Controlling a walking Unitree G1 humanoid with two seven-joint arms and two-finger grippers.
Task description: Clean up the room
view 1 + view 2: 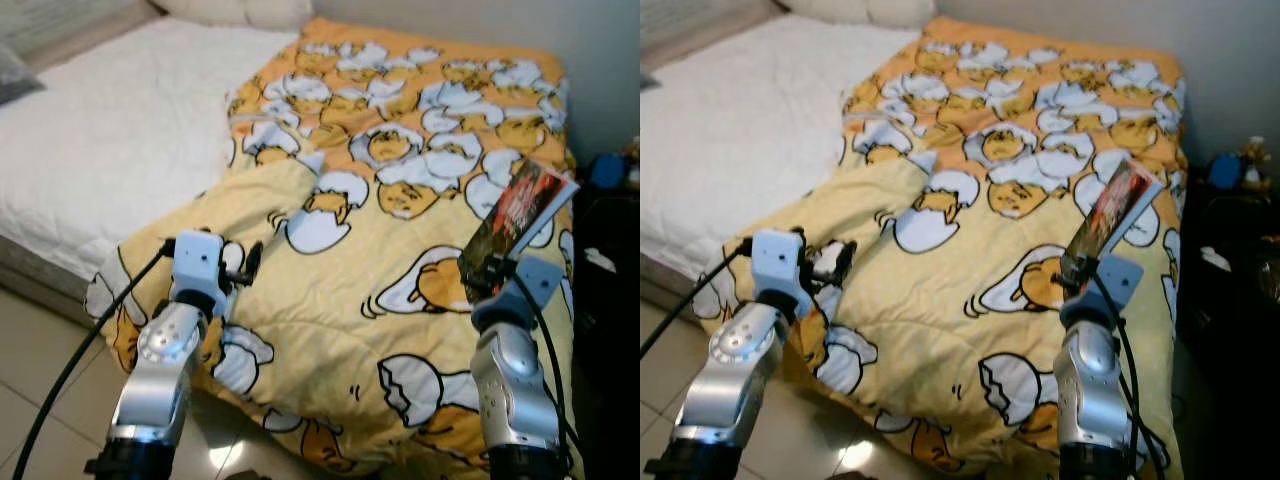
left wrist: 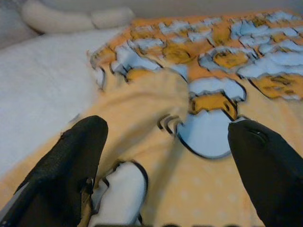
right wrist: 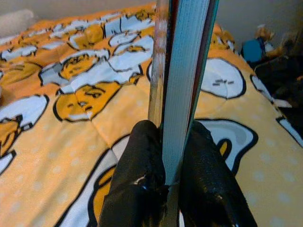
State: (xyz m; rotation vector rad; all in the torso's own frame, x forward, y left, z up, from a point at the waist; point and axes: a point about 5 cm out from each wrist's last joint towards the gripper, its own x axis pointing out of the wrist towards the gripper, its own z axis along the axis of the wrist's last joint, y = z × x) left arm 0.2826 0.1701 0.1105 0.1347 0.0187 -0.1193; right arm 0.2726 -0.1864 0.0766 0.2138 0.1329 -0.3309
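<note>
Yellow egg-print duvet (image 1: 400,200) covers the bed, and your right pincer (image 3: 173,156) is clenched on a book (image 1: 520,215), held upright over the bed's right edge. Left pincer (image 2: 165,161) hovers spread wide, empty. Next you probably carry the book somewhere sensible.

Bed (image 1: 110,150) against pale wall (image 1: 600,40); glossy tiled floor (image 1: 40,380).
</note>
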